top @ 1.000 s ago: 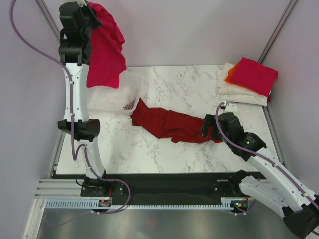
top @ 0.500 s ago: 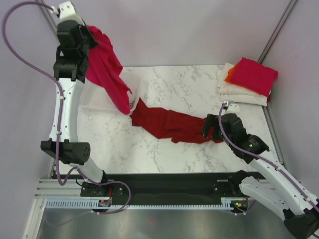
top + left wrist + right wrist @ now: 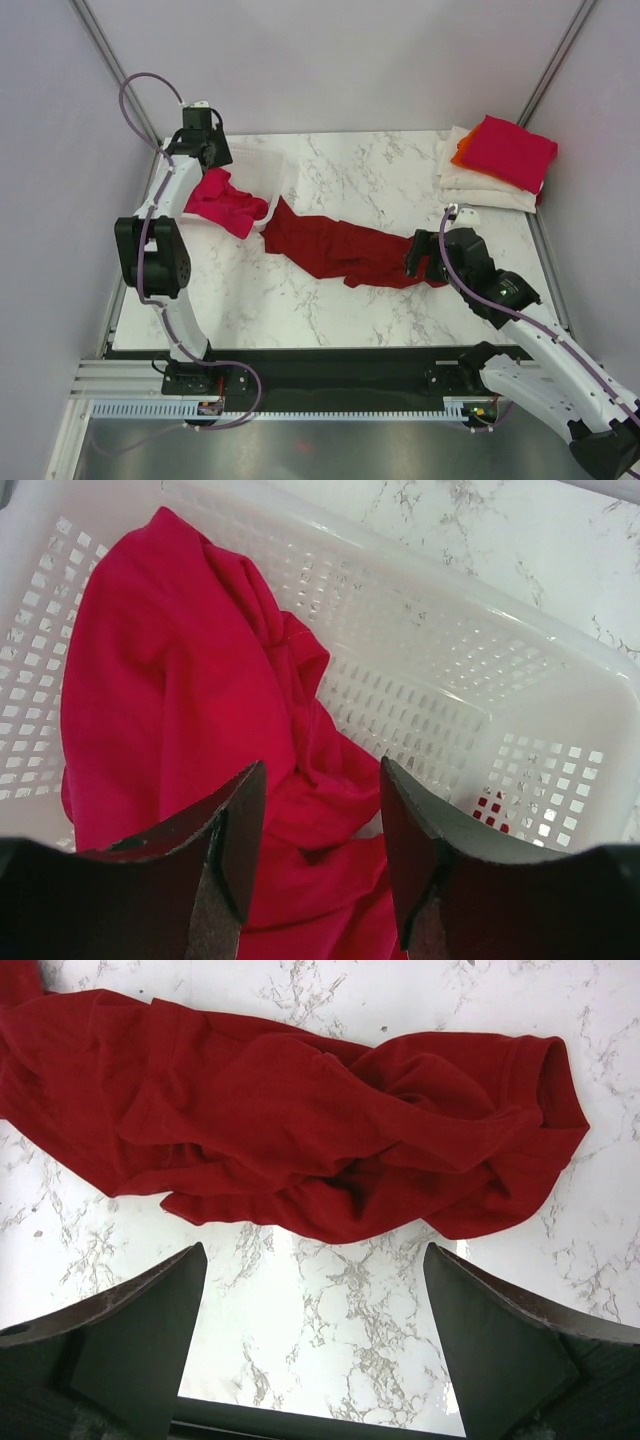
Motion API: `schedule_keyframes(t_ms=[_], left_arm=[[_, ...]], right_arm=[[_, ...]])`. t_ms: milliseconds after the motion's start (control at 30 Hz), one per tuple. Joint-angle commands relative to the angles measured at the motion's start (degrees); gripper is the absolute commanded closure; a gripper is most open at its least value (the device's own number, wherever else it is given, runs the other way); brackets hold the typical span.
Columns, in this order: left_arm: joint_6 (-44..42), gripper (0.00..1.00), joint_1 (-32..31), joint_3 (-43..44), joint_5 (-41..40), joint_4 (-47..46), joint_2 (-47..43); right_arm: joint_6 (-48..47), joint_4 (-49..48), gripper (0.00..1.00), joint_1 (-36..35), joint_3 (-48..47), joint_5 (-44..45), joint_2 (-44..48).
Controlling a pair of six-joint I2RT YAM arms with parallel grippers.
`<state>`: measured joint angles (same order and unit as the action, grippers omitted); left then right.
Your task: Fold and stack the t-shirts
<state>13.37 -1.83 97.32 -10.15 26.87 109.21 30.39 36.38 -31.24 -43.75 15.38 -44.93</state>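
Note:
A bright pink t-shirt lies crumpled in the white mesh basket at the table's far left. My left gripper hovers just above it, open, with the cloth lying loose below the gap. A dark red t-shirt is spread rumpled across the middle of the table. My right gripper stands wide open over bare marble at that shirt's near right edge, holding nothing. A folded pink t-shirt tops a stack at the far right.
The stack at the far right also holds an orange shirt and cream-white shirts. The dark red shirt's left end touches the basket's corner. Grey walls and frame posts close in the table on the left, back and right.
The left arm swung down from high above the far left corner, lowering the pink t-shirt into the basket. Its jaws opened and let the shirt go. The right arm stayed put.

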Motion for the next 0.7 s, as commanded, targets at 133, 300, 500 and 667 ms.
schedule_keyframes(t_ms=[133, 300, 500, 667], left_arm=[[4.4, 0.46, 1.6, 1.6, 4.3, -2.6, 8.5], [5.6, 0.49, 4.6, 11.4, 8.7, -1.7, 20.8], [3.7, 0.41, 8.1, 29.1, 9.6, 4.1, 33.0], [2.9, 0.30, 11.9, 43.1, 9.9, 7.7, 42.8]], right_arm=[[0.7, -1.6, 0.02, 0.0, 0.2, 1.1, -0.8], [0.6, -1.2, 0.02, 0.0, -0.4, 1.8, -2.5], [1.0, -0.4, 0.02, 0.0, -0.9, 4.3, -5.1], [1.1, -0.4, 0.02, 0.0, -1.0, 5.3, -7.4]])
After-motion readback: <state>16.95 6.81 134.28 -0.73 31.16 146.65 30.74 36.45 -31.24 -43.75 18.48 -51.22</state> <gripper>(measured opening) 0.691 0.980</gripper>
